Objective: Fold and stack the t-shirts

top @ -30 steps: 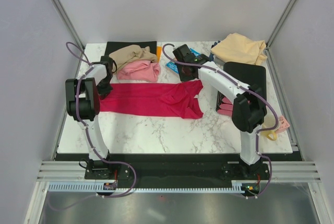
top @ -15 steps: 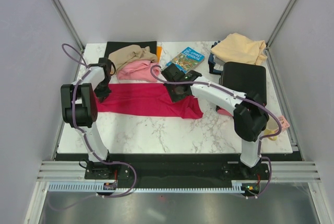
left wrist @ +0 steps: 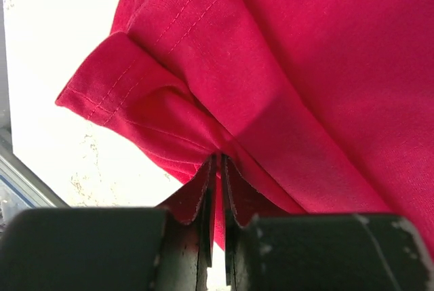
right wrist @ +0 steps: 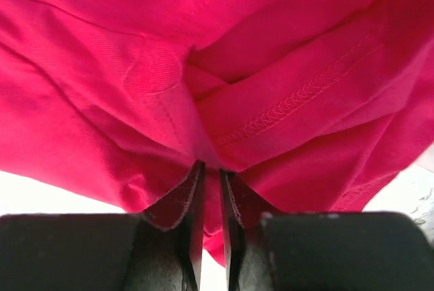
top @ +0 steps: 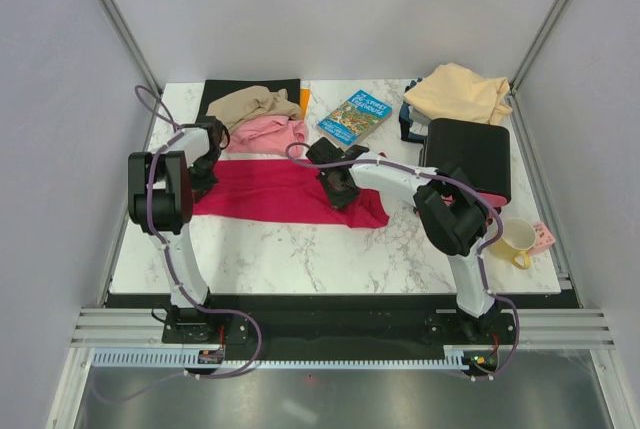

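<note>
The crimson t-shirt seems pinched between left fingers and right fingers.

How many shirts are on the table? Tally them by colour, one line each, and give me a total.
red shirt: 1
pink shirt: 1
brown shirt: 1
cream shirt: 1
Total: 4 shirts
</note>
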`<state>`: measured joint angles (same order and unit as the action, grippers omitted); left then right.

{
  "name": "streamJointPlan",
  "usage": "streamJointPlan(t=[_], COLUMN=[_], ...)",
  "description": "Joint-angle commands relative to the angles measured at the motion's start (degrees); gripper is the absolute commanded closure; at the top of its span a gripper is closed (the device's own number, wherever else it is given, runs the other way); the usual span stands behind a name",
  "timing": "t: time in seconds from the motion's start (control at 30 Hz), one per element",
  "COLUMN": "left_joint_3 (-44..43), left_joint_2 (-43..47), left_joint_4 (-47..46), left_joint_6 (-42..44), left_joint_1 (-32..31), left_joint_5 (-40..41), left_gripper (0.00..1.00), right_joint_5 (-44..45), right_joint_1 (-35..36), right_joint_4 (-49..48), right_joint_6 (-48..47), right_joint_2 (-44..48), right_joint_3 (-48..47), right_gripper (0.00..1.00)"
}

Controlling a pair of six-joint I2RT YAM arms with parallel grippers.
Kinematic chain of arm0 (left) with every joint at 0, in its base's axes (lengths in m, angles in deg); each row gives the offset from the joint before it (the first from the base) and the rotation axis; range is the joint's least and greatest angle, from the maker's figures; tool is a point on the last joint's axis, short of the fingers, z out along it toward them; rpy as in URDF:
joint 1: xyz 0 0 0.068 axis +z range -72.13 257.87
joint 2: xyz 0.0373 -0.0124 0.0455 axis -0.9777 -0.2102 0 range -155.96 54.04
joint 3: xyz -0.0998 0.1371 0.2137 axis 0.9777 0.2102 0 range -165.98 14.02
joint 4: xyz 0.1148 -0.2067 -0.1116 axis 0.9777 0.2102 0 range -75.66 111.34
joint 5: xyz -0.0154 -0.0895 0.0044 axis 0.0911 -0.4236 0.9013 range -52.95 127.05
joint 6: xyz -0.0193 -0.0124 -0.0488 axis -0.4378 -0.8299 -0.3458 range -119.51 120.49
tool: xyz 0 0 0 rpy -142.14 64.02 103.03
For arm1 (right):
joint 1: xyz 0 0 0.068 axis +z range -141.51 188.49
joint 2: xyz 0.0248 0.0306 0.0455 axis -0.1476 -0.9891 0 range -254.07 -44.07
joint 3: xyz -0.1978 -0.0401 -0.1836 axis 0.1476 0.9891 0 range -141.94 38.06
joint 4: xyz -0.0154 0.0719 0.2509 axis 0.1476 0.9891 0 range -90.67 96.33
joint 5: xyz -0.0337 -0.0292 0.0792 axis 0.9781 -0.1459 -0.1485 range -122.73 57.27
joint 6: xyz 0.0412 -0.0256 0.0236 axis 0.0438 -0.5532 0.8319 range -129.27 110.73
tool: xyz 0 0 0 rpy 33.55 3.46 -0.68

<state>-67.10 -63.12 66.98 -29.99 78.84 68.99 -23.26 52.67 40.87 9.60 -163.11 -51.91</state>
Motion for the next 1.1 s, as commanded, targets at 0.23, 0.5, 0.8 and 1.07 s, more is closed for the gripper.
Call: streamJointPlan(t=[0.23,0.5,0.8,1.07], left_joint_3=[1.7,9.5,17.5,22.1], left_joint_2=[-2.4,0.9,6.5,10.5], left_joint_4=[-0.9,0.4,4.8,6.3], left_joint_6=[-0.1,-0.3,-1.4,-2.3], left_joint_1=[-0.3,-3.8,-13.3,-19.2], left_joint_5=[-1.3,-4.1,-8.4,-10.7], left_gripper=[0.98,0.98,0.98,0.98], right_joint_5=[1.1,0.3,-2.8,-3.9], right_joint_1=[-1.3,-2.2,-2.2,0.2], right_joint_4=[2.1,2.4,4.8,4.7], right_joint_6=[1.5,0.8,0.4,-1.0], right_joint_2=[-5.0,-5.8,-3.7,0.1], right_joint_3=[0.2,0.5,1.7,5.7], right_gripper=[0.84,1.0,1.0,1.0])
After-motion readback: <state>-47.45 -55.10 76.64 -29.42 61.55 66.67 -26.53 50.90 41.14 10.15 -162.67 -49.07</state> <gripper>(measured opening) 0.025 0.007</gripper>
